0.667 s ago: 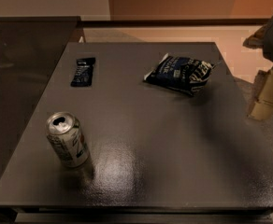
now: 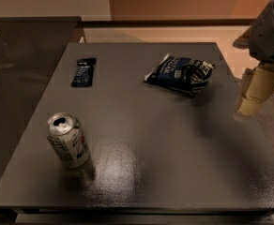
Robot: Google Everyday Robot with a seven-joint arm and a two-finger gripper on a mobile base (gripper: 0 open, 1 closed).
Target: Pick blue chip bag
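The blue chip bag (image 2: 181, 74) is a crinkled navy bag with white lettering. It lies flat on the dark table (image 2: 141, 139), toward the far right. My gripper (image 2: 256, 90) hangs at the right edge of the view, over the table's right edge. It is to the right of the bag and a little nearer to me, apart from it and holding nothing that I can see. Its grey arm housing (image 2: 270, 29) sits above it.
A small flat dark blue bar wrapper (image 2: 84, 71) lies at the far left of the table. An opened soda can (image 2: 67, 139) stands upright at the near left. A second dark surface (image 2: 19, 78) adjoins the table on the left. Tan floor lies beyond.
The gripper has shifted slightly left, toward the table and the bag. The bag, the can and the bar wrapper have not moved.
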